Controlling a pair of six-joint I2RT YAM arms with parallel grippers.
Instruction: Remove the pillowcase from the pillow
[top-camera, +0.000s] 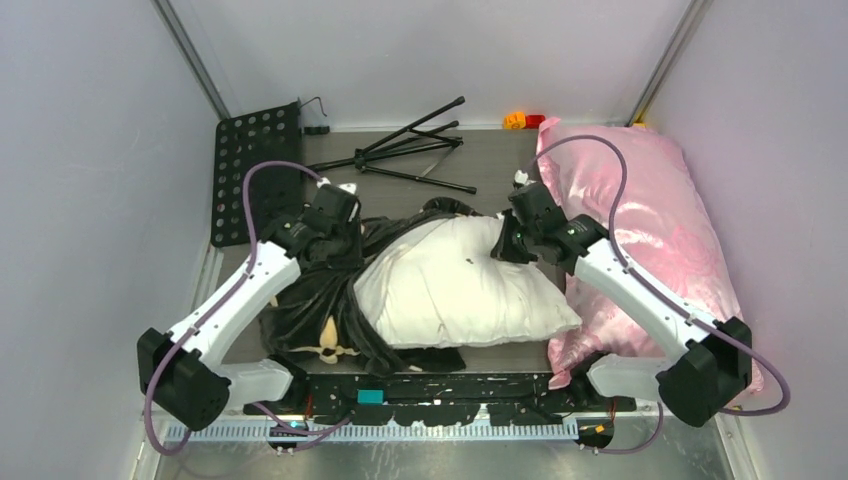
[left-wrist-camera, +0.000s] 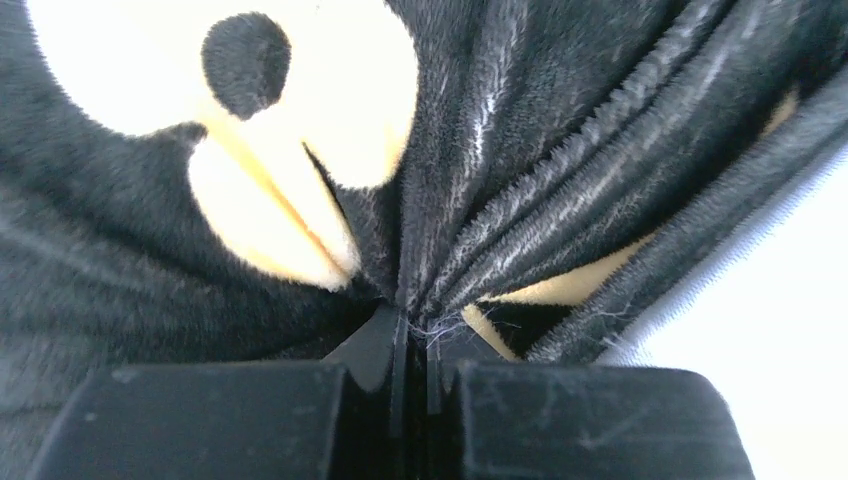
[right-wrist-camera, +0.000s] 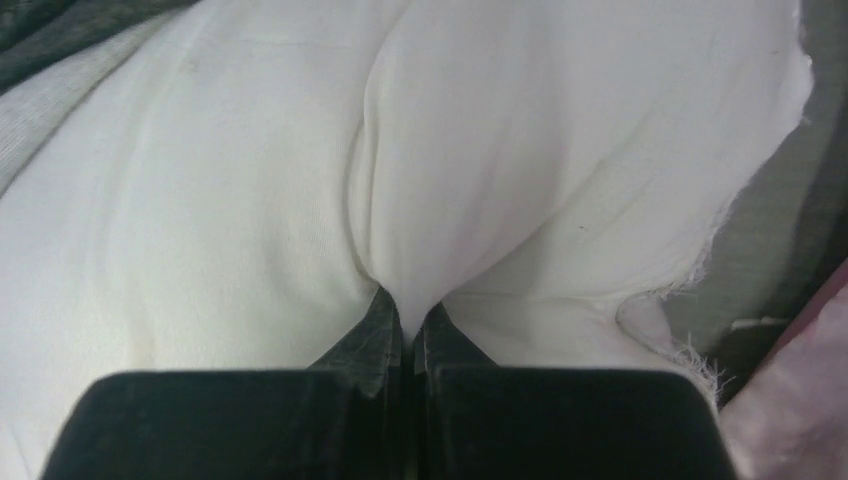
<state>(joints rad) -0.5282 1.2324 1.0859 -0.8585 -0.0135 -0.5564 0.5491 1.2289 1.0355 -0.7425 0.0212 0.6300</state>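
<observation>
left arm (top-camera: 240, 290) and right arm (top-camera: 640, 295): white link shells, black joint housings, looping purple cables (top-camera: 246, 200), scuffed black fingers (left-wrist-camera: 230, 420).

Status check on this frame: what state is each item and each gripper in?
pillowcase: mostly off, bunched around the pillow's left end.
pillow: largely bare, partly held up by the right gripper.
left gripper: shut on a fold of the pillowcase.
right gripper: shut on a pinch of the pillow.
pink satin pillow: lying flat at the right side.
tripod stand: legs spread, lying down at the far side.
</observation>
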